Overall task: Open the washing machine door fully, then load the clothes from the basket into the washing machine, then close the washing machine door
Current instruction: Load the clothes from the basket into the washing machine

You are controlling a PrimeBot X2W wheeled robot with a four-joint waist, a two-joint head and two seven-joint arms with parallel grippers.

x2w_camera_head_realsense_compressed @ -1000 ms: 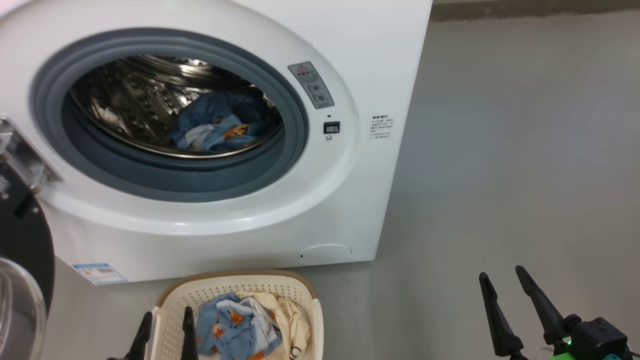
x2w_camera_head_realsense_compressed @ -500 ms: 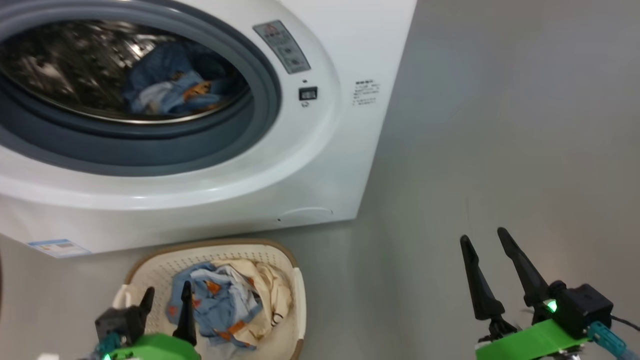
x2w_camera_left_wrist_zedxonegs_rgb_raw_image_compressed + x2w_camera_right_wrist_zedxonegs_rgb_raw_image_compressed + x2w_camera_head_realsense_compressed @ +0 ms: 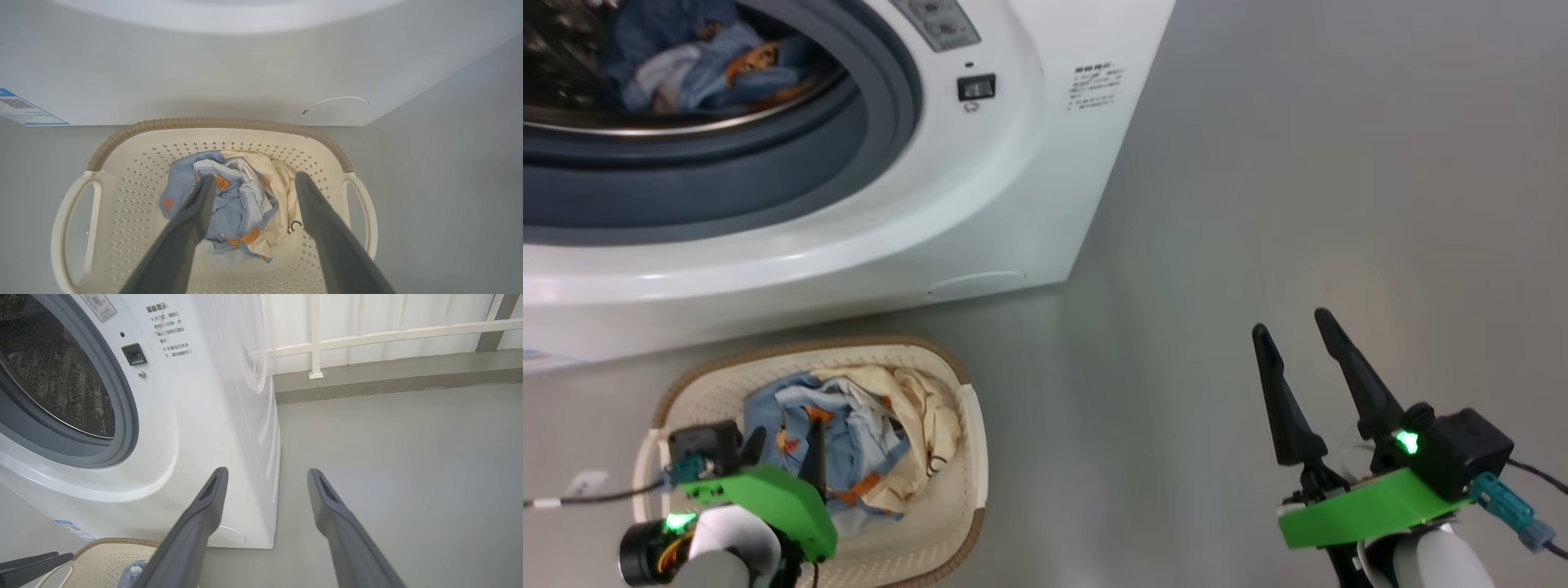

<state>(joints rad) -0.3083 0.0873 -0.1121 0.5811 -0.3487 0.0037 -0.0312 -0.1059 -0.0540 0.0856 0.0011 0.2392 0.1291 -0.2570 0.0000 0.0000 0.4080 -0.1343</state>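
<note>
here, left end effector [image 3: 254, 176] hangs spread over the clothes [image 3: 229, 212] in the basket [image 3: 135, 196]; right end effector [image 3: 1290, 321] also spread.

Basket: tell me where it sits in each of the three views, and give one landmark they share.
Head view: basket lower left.
Left wrist view: basket centre and bottom.
Right wrist view: basket rim, bottom left corner.
Shared landmark: round white flap, beyond the basket.

Washing machine [image 3: 980, 204] cut off top/left; basket [image 3: 974, 457] near corner hidden behind L arm [image 3: 768, 502].
</note>
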